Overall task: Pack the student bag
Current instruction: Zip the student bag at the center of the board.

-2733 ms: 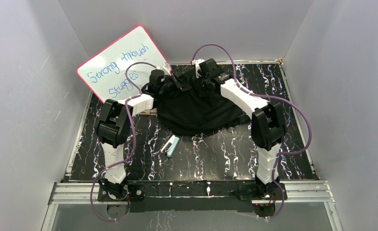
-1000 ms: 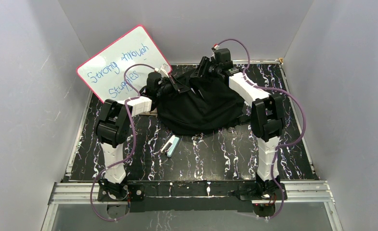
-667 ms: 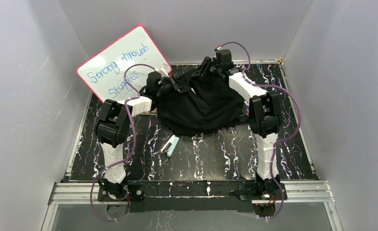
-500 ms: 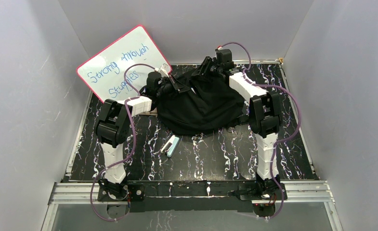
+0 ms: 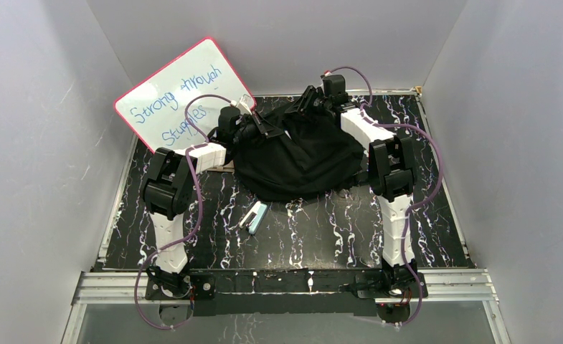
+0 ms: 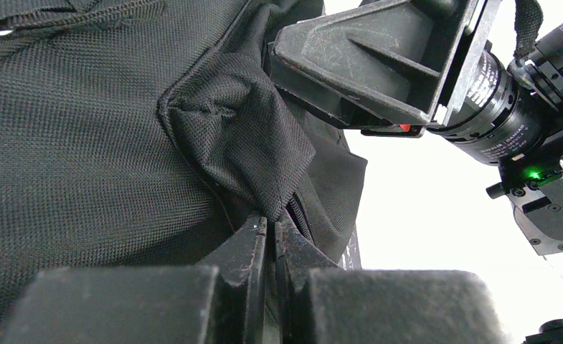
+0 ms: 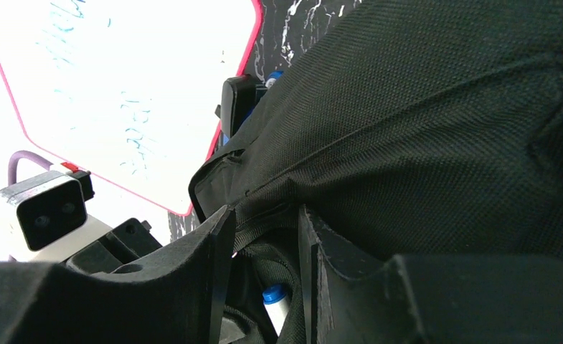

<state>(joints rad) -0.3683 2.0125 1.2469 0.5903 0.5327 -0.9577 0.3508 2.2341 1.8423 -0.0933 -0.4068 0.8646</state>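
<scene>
The student bag (image 5: pixel 300 161), a black soft backpack, lies slumped at the back middle of the table. My left gripper (image 5: pixel 266 130) is at its upper left edge, shut on a pinched fold of the bag's fabric (image 6: pixel 242 136) beside the zip. My right gripper (image 5: pixel 305 106) reaches in from the back right. In the right wrist view its fingers (image 7: pixel 217 244) stand apart, with a hem of the bag (image 7: pixel 264 215) lying between their tips. Inside the opening below shows a white marker with a blue cap (image 7: pixel 275 298).
A pink-framed whiteboard (image 5: pixel 181 93) with blue writing leans on the back left wall, close behind the left gripper. A small pale blue and white object (image 5: pixel 253 215) lies on the black marbled table (image 5: pixel 321 236) in front of the bag.
The right gripper has moved from the bag's top to its back rim, and its fingers have drawn closer together around the hem. The left gripper has kept its hold and place.
</scene>
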